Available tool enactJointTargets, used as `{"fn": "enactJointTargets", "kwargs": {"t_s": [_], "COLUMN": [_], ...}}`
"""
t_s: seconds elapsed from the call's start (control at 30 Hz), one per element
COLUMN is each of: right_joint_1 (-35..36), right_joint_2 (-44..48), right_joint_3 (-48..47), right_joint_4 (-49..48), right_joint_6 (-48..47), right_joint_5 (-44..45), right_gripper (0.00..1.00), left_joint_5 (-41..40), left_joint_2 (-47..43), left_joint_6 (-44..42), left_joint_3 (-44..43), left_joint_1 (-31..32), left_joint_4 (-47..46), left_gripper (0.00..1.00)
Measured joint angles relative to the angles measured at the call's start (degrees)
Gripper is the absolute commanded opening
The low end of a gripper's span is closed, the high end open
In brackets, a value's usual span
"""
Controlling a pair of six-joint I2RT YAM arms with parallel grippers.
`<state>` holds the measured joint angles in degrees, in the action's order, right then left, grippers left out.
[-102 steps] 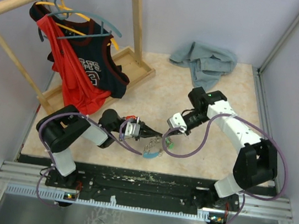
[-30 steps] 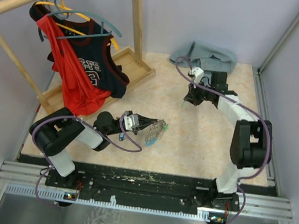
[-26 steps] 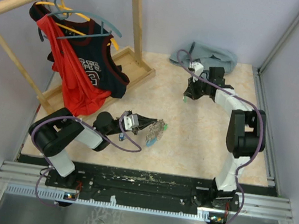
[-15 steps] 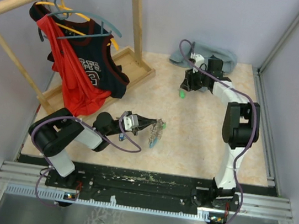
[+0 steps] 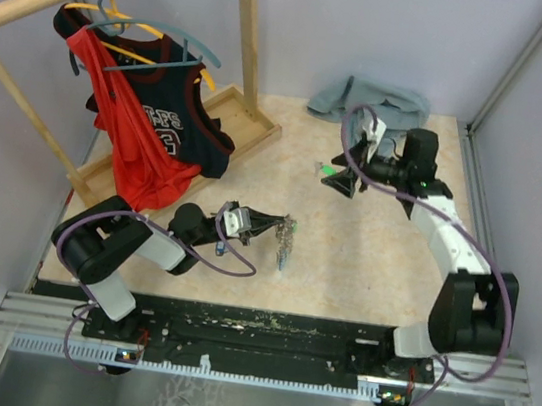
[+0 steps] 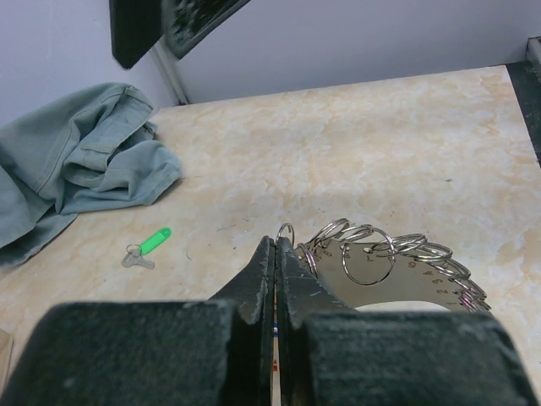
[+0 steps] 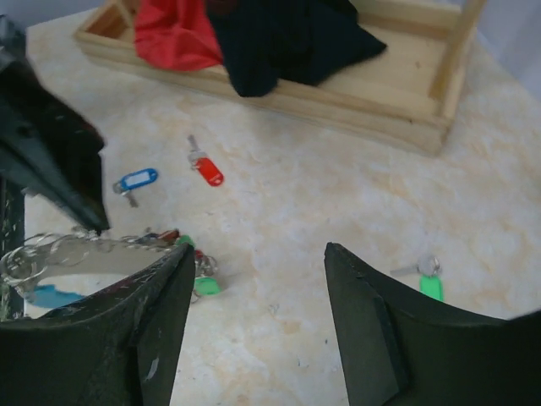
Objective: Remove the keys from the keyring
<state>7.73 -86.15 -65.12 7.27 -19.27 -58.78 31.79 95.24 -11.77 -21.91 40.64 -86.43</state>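
The keyring (image 6: 372, 254), a bunch of thin silvery loops on a metal plate, hangs from my left gripper (image 6: 278, 241), whose jaws are shut on one small ring of it. From above, that gripper (image 5: 279, 226) holds the keyring (image 5: 286, 244) just above the tabletop at centre. A green-tagged key (image 5: 328, 170) lies loose on the table, beside my right gripper (image 5: 342, 180). The right gripper (image 7: 254, 254) is open and holds nothing. The green-tagged key (image 7: 428, 282) shows past its right finger. A red-tagged key (image 7: 205, 170) and a blue-tagged key (image 7: 135, 181) lie loose beyond the keyring (image 7: 101, 245).
A wooden clothes rack (image 5: 242, 32) with hangers and a red and black jersey (image 5: 146, 125) stands at the back left, its base tray (image 7: 355, 97) on the table. A crumpled grey-blue garment (image 5: 376, 102) lies at the back edge. Walls close in the table's sides.
My right gripper has opened and let the green-tagged key drop onto the table at the back, then drawn away upward. The left gripper has kept still with the keyring.
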Motion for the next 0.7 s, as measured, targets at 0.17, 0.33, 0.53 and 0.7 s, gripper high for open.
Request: {"fn": "enactJointTargets", "kwargs": {"t_s": [0.17,0.33,0.53,0.7], "right_joint_1": [0.0,0.0,0.0,0.0], "right_joint_2": [11.1,15.7,16.8,16.8], "right_joint_3": [10.1,16.4,17.1,17.1], "right_joint_4": [-3.0,-2.8,-0.7,1.0], "right_joint_6": [-8.3,-13.9,-18.5,-20.7], "right_joint_5": [-8.9,-13.7,-16.5,-18.0], "right_gripper": [0.76,0.78,0.78,0.75], "left_joint_5": [0.2,0.3,0.9,2.4], "left_joint_2": [0.0,0.0,0.0,-0.5], "left_joint_6": [0.2,0.4,1.0,2.4], "left_joint_3": [0.0,0.0,0.0,0.0], "left_joint_1": [0.0,0.0,0.0,0.0], "left_joint_4": [0.0,0.0,0.0,0.0], "left_gripper": [0.0,0.0,0.0,0.0]}}
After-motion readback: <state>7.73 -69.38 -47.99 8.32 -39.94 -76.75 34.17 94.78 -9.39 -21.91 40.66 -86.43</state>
